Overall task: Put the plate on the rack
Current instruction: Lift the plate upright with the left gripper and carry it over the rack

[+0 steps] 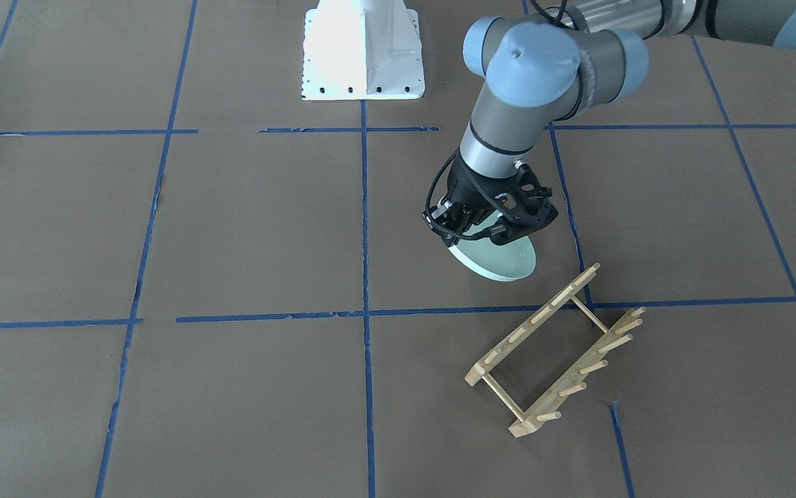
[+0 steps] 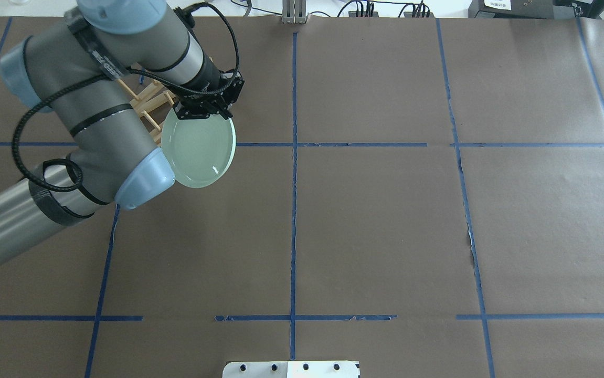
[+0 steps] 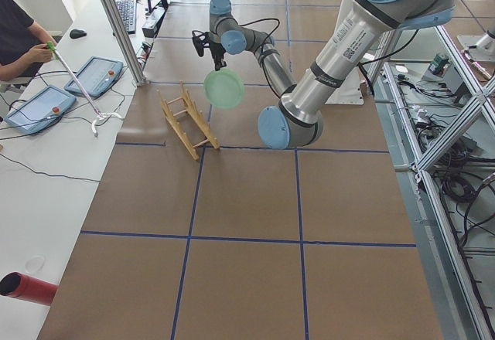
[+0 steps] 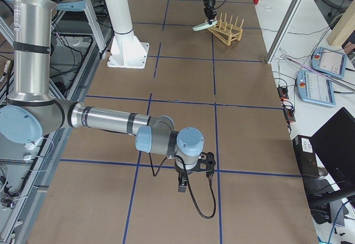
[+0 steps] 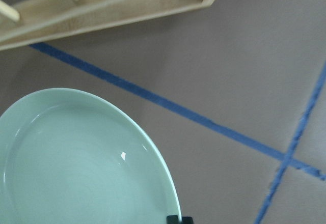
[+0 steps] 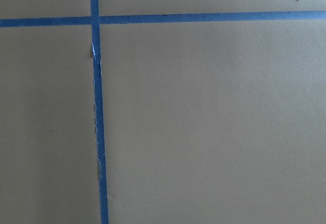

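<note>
Evidently the carry step was in hand: the left gripper (image 1: 491, 225) was clamped on the rim of the plate (image 1: 503, 261). The plate hung tilted, clear of the counter (image 1: 245, 235), near the rack (image 1: 553, 353) but not yet over it. As I judged it, the next move called for bringing the plate above the rails, turning it on edge, and lowering it between two pairs of pegs before letting go. The right gripper (image 4: 194, 177) hung well apart, far down the counter; whether it was wide or closed could not be told.
</note>
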